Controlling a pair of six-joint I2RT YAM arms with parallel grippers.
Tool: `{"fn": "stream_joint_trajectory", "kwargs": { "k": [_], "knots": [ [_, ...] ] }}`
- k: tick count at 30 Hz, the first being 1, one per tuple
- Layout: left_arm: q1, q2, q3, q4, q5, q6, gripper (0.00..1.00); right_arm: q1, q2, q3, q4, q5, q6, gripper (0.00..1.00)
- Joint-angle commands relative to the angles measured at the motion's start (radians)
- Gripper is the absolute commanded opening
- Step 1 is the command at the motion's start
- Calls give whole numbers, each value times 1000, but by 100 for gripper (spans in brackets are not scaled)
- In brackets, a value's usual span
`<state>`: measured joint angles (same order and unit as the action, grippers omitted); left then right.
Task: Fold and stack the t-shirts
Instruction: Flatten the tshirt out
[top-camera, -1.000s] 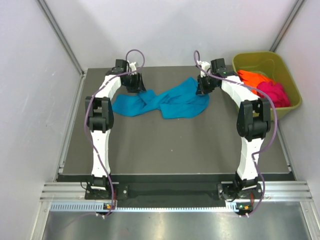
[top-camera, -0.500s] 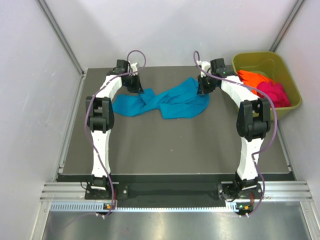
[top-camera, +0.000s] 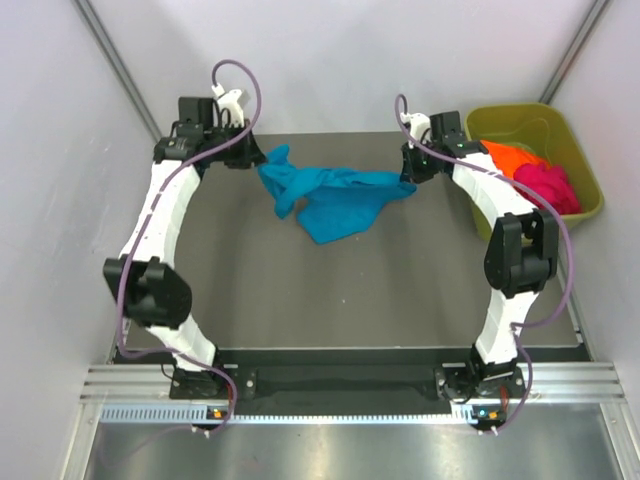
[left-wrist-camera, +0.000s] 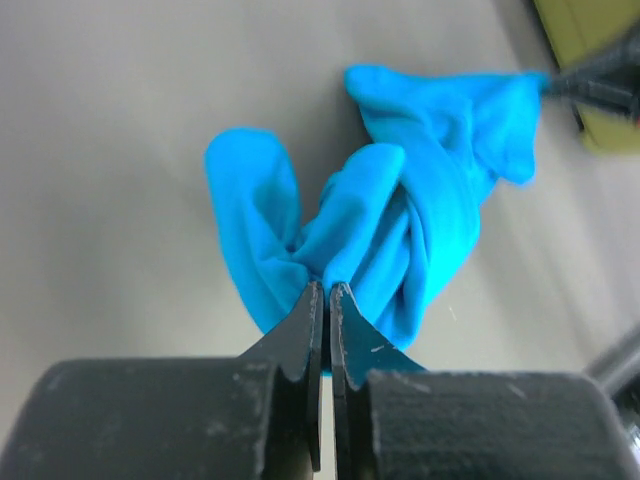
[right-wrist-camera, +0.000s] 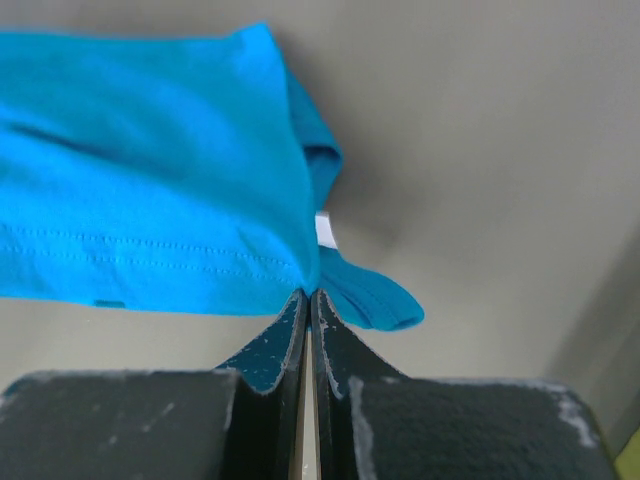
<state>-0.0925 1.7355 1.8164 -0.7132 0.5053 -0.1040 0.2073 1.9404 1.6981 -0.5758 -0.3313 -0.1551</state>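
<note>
twin arms, the left arm (top-camera: 158, 212) and the right arm (top-camera: 478, 183), pair smooth white shells with bulky black joints (top-camera: 150, 292). thin purple cables (top-camera: 237, 63) loop along each, down to black bases (top-camera: 195, 380). close up, the tapered black fingers (left-wrist-camera: 295, 345) show pale scuffs.

I work in a robotics lab cell: plain white panels (top-camera: 330, 60) wall my dark surface (top-camera: 340, 290), and an aluminium rail (top-camera: 130, 382) at 6 o'clock carries my arm bases (top-camera: 195, 378).
</note>
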Motion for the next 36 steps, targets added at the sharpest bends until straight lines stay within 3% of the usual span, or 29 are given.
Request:
{"fn": "stream_joint_trajectory", "kwargs": {
  "k": [1,5,10,11,14,18,22,24,28,36],
  "knots": [
    [4,-57,-158,-146,22,12,0,7,-86,-50,11,-26,2,0],
    [2,-97,-351,-198,45,-28,1,9,-112,-89,14,-28,-1,0],
    [2,-59,-375,-140,-29,-46,1,9,-109,-77,17,-29,0,0],
    [2,-36,-314,-135,-65,-39,6,7,-106,-63,16,-29,0,0],
    [4,61,-124,-161,-204,-7,40,6,-80,7,14,-34,8,0],
    [-9,73,24,-196,-194,40,54,4,-46,57,10,-28,6,0],
    [-96,0,-8,-314,-168,95,55,6,-28,41,27,-25,3,0],
    [-191,-13,-40,-400,-166,182,55,4,-11,46,25,-25,3,0],
    [-317,-13,-181,-455,-191,259,52,4,22,78,27,-25,-1,0],
    [-345,44,-265,-474,-297,361,49,7,61,124,27,-9,-3,0]
  ]
}}
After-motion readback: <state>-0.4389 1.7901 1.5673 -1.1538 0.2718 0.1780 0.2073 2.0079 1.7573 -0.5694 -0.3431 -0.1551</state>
